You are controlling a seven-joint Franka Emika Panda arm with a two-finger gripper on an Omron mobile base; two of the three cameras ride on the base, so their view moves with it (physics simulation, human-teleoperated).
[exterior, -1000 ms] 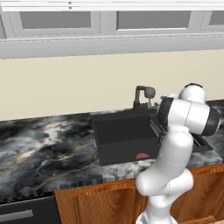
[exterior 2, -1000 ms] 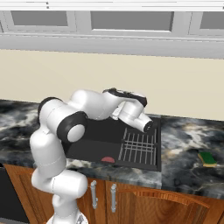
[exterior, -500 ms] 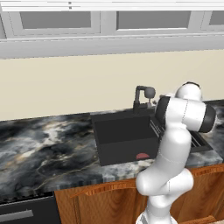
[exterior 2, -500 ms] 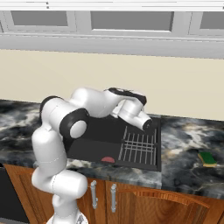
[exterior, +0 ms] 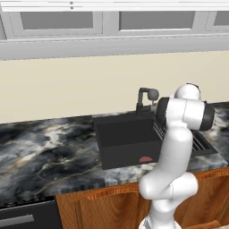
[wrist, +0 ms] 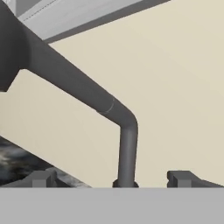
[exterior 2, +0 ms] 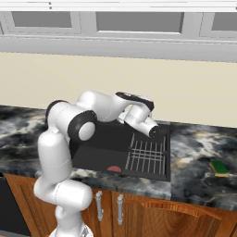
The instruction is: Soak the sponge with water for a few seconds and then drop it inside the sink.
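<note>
The sponge (exterior 2: 219, 167), a small yellow block with a green layer, lies on the marbled counter right of the sink (exterior 2: 99, 155). The black sink (exterior: 125, 138) has a reddish spot (exterior: 145, 159) on its floor. My gripper (wrist: 113, 178) is open and holds nothing. It points at the back wall close to the dark tap (wrist: 127, 148). The tap (exterior: 145, 100) stands at the sink's back edge. In the right base view my hand hovers over the back of the sink, well left of the sponge. No water is in view.
A wire rack (exterior 2: 146, 155) lies in the right part of the basin. Marbled counter (exterior: 49, 152) stretches to the left of the sink. Wall cabinets (exterior 2: 139, 23) hang above the cream backsplash. Wooden cupboard doors run below the counter.
My arm's elbow has edged slightly left in the left base view. The gripper stays open, and the sponge has not moved.
</note>
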